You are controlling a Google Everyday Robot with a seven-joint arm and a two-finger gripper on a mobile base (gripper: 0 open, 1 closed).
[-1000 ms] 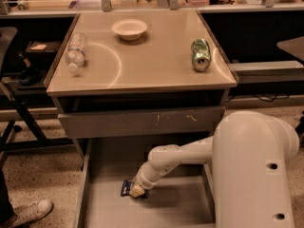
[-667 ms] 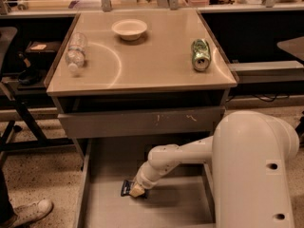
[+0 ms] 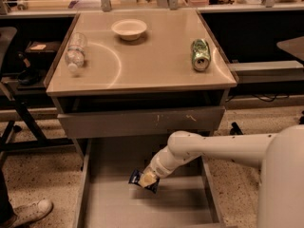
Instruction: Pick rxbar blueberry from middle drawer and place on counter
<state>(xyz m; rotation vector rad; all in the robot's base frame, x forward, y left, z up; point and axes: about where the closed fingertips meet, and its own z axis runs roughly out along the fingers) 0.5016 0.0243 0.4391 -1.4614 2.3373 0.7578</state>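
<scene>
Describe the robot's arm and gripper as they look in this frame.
The arm is smooth, glossy off-white, built of fat rounded tube segments with a bulbous joint and small dark dots. No cables show. The gripper, above the drawer, is a paler yellowish tip.

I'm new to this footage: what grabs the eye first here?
The white arm reaches down into the open middle drawer, its tool gripping the rxbar blueberry. Above, the counter carries a bowl, a green can and a lying bottle.
</scene>
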